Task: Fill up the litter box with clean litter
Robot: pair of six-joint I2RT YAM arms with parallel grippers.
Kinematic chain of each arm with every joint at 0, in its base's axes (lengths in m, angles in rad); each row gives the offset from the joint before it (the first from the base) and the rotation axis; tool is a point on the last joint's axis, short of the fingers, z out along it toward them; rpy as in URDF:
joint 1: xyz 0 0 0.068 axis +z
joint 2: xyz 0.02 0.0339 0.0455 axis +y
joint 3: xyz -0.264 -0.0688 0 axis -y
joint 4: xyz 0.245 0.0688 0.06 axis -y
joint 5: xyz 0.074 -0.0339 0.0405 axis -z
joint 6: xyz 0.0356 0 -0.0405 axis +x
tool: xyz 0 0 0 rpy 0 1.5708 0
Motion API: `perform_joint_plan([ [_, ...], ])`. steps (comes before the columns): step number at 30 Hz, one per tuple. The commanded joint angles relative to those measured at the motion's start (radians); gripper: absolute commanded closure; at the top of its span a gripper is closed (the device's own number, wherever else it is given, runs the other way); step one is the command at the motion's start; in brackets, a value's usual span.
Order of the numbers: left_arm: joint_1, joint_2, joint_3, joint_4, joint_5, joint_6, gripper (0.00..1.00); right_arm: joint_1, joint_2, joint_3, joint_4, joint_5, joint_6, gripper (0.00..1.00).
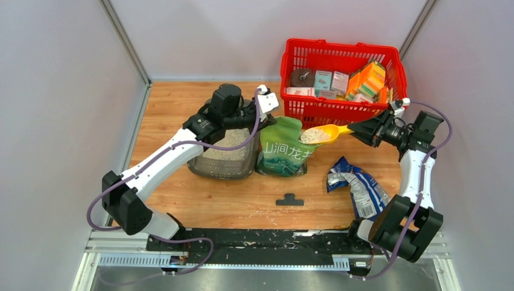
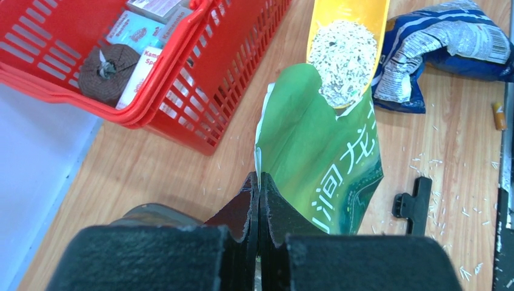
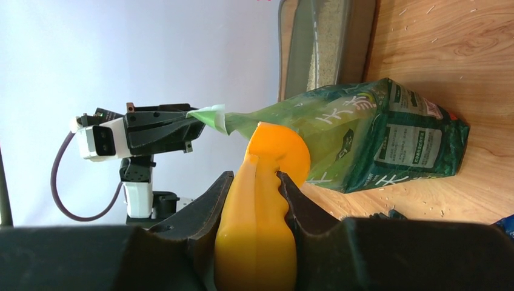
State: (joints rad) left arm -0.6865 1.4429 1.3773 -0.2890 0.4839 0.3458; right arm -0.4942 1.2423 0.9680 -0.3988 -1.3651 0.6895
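Nearest us: right pincer [image 3: 254,177] clamped on smooth yellow scoop [image 3: 267,151], load hidden. Left wrist shows us clean litter [image 2: 342,51], pale granules, heaped in it above glossy green bag [image 2: 315,157]; left pincer [image 2: 259,188] pinches bag edge. Overhead: grey litter box [image 1: 221,168] just beside bag, part-filled.

I count, off-task: a red basket [image 1: 339,112] at the far right of the wooden table [image 1: 242,203], holding small boxes [image 1: 339,82] and a brown round item [image 1: 301,77]; a crumpled blue-and-white bag [image 1: 357,185] lying flat, near right; a black clip [image 1: 290,200] near centre, apart from the bag.
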Motion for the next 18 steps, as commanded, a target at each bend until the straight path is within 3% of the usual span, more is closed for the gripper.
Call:
perform_joint_plan([
  [1,0.018,0.014,0.083,0.096,-0.053,0.018,1.00,-0.015,-0.007,0.052,0.025,-0.055,0.038,1.00],
  [18,0.018,0.097,0.112,0.099,-0.056,-0.005,1.00,-0.030,0.003,0.069,0.028,-0.124,0.068,1.00],
])
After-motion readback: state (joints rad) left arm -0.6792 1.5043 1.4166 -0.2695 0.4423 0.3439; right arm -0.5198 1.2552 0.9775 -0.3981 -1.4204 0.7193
